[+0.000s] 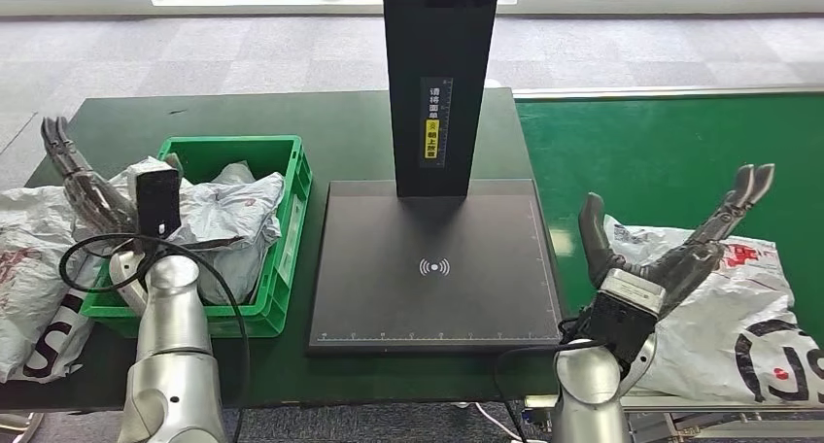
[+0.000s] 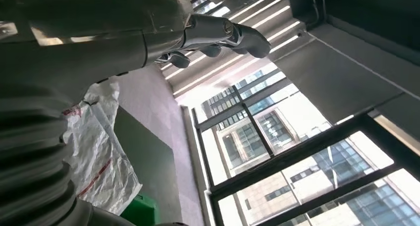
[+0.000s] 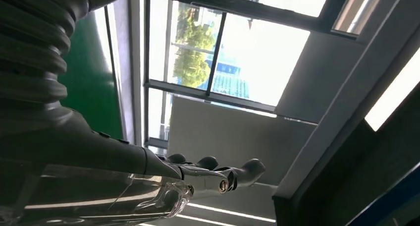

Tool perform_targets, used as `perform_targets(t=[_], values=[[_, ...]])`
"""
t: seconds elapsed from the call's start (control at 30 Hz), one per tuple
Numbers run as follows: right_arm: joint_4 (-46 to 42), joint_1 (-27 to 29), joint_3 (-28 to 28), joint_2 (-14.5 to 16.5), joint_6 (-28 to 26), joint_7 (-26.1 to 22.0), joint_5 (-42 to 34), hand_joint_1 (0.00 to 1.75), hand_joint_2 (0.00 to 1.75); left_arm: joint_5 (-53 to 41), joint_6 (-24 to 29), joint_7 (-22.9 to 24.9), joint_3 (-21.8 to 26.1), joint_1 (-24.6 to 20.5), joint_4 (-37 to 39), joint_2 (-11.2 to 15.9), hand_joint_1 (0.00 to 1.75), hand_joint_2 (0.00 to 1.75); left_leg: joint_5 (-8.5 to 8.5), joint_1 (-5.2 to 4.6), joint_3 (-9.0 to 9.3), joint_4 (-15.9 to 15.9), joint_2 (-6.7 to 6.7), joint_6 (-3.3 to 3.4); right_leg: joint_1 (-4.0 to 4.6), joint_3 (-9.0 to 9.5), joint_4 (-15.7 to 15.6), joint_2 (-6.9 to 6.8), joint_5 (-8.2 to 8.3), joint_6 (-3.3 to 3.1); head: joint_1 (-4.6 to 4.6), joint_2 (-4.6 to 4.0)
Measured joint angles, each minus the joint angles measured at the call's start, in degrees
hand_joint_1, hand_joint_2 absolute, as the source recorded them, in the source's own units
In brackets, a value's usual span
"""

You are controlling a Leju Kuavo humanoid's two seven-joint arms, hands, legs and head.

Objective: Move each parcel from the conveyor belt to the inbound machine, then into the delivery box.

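The green delivery box (image 1: 288, 231) holds perhaps two crumpled grey parcels (image 1: 225, 213).

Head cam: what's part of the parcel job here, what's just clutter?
Job:
- white plastic parcel bag on the green conveyor belt
- black inbound machine
- green plastic crate of bagged parcels

Clutter:
- loose white bag beside the crate
- black cable
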Motion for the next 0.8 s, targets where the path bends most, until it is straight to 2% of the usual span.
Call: perform_targets(t=[0.1,0.23,0.53,0.63,0.7,0.8], values=[[3.25,0.09,-4.95,-0.02,0.0,1.21,3.32,0.0,1.75,8.2,0.0,-0.26,-4.14,2.9,-4.15,-0.88,0.0,1.75,0.0,0.01,-0.04,0.0,-0.17,0.01,0.01,0.05,0.0,-0.2,-0.04,0.01,0.0,0.0],[6.24,0.16,-9.45,-0.02,0.0,2.02,5.36,0.0,1.75,11.16,0.0,-0.37,-9.33,5.24,-7.09,-1.57,0.0,1.75,0.01,0.01,-0.08,0.0,-0.3,0.01,-0.01,0.08,0.0,-0.33,-0.06,0.02,0.0,0.0],[8.26,0.21,-12.16,-0.02,-0.01,2.1,5.67,0.0,1.75,11.36,0.0,-0.36,-12.22,6.36,-9.26,-2.19,0.0,1.75,0.01,0.01,-0.07,0.0,-0.27,0.0,0.01,0.07,0.01,-0.28,-0.06,0.02,0.0,0.0],[8.8,0.13,-12.98,-0.02,-0.02,4.51,9.25,0.0,1.75,16.8,-0.58,-0.35,-13.77,6.86,-9.36,-2.11,0.0,1.75,0.01,0.01,-0.06,0.0,-0.28,0.0,0.0,0.06,0.0,-0.29,-0.06,0.02,0.0,0.0],[10.31,-0.6,-15.06,-0.03,-0.02,7.7,15.29,0.0,1.75,25.3,-3.2,-0.32,-17.75,8.01,-9.42,-1.46,0.0,1.75,0.01,0.01,-0.08,0.0,-0.31,0.01,0.0,0.08,0.0,-0.33,-0.07,0.03,0.01,0.0],[15.13,-3.88,-22.27,0.24,-0.02,10.29,26.18,0.0,1.75,36.66,-12.22,-0.33,-25.77,11.32,-11.4,-0.17,0.0,1.75,0.0,-0.03,-0.08,0.01,-0.29,0.02,-0.04,0.09,-0.02,-0.31,-0.06,0.05,0.01,0.0]])
